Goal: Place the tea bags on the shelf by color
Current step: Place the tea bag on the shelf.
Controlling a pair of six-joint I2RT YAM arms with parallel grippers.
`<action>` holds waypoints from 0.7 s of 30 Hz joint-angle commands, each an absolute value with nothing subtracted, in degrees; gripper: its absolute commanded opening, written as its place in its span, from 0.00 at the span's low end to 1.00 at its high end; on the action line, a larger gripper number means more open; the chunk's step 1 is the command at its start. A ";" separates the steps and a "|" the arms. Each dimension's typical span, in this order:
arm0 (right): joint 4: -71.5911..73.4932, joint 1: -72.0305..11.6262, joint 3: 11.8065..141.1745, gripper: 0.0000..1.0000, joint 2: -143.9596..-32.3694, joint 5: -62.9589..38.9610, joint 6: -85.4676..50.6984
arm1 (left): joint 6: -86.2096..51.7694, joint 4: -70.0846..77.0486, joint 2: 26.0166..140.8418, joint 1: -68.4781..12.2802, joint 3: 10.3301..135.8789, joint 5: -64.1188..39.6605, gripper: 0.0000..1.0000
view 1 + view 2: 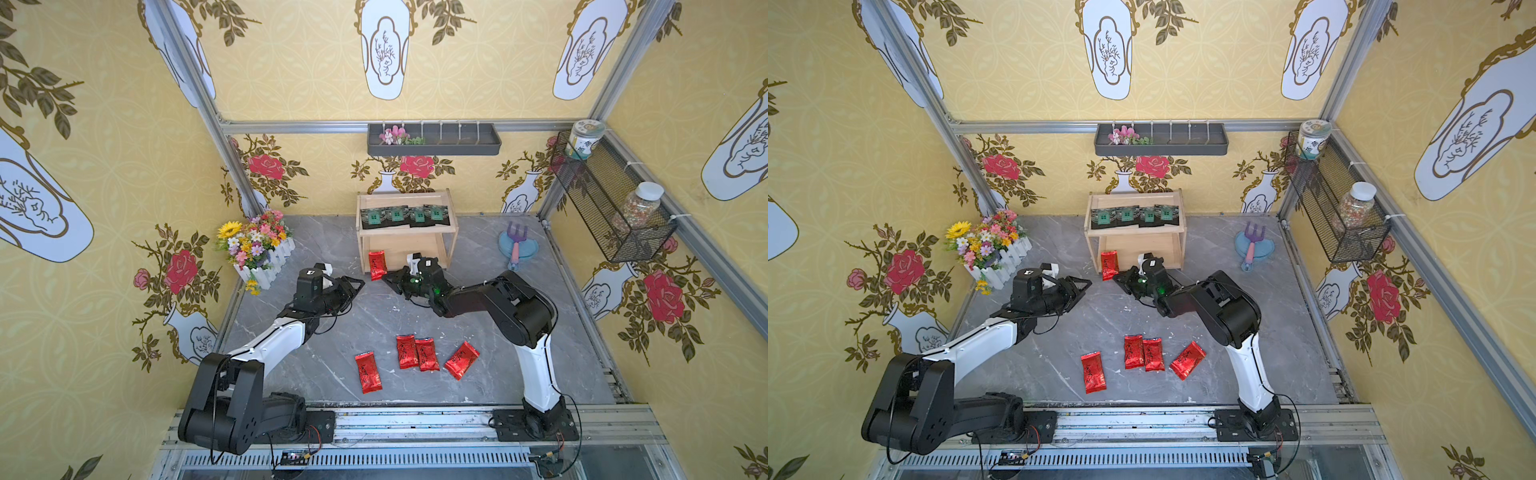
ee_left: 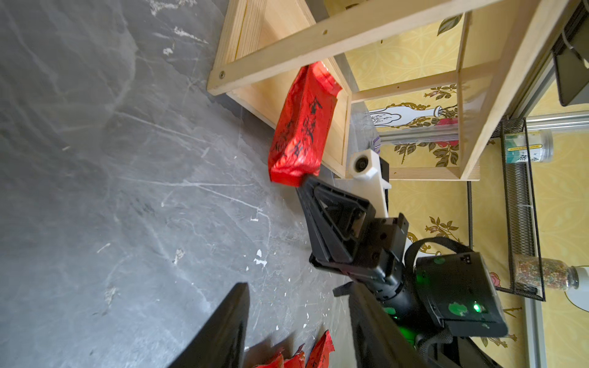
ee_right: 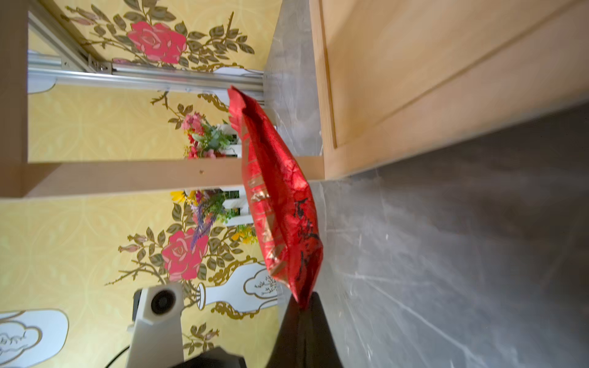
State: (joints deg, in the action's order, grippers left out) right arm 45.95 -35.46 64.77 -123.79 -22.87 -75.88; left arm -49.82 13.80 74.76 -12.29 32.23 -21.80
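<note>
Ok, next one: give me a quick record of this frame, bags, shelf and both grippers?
Top tier: four black tea bags, in a row
Lower tier: no bags seen
Right gripper: shut on a red tea bag at the shelf's front
Left gripper: open, empty
Table: four loose red tea bags

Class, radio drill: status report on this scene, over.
Right gripper shut on red tea bag, at shelf, lower tier. Left gripper open, empty. Four black bags on top tier, four red bags on table. Shelf rim ahead.

four black tea bags (image 1: 395, 215), five red tea bags (image 1: 407, 351), one wooden shelf (image 1: 407, 231), two jars (image 1: 638, 208).
</note>
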 commanded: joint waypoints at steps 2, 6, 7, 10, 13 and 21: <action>42.69 -35.46 69.03 0.00 -126.28 -18.91 -74.76 | -50.69 17.64 75.03 -12.30 32.17 -24.06 0.57; 40.81 -35.31 72.48 0.00 -128.51 -18.38 -74.21 | -52.32 20.54 74.94 -12.30 31.24 -24.75 0.57; 40.07 -35.22 73.37 0.00 -128.93 -18.45 -74.03 | -52.61 21.14 75.00 -12.27 31.07 -24.87 0.57; 38.57 -34.98 75.64 0.00 -130.43 -19.02 -73.82 | -53.04 22.13 75.65 -12.30 31.18 -25.39 0.58; 38.41 -34.55 77.31 0.00 -131.96 -20.09 -74.10 | -53.09 22.48 76.32 -12.24 31.38 -26.06 0.57; 36.82 -34.41 81.19 0.02 -134.31 -21.44 -74.89 | -52.71 22.81 76.55 -12.22 31.11 -26.21 0.58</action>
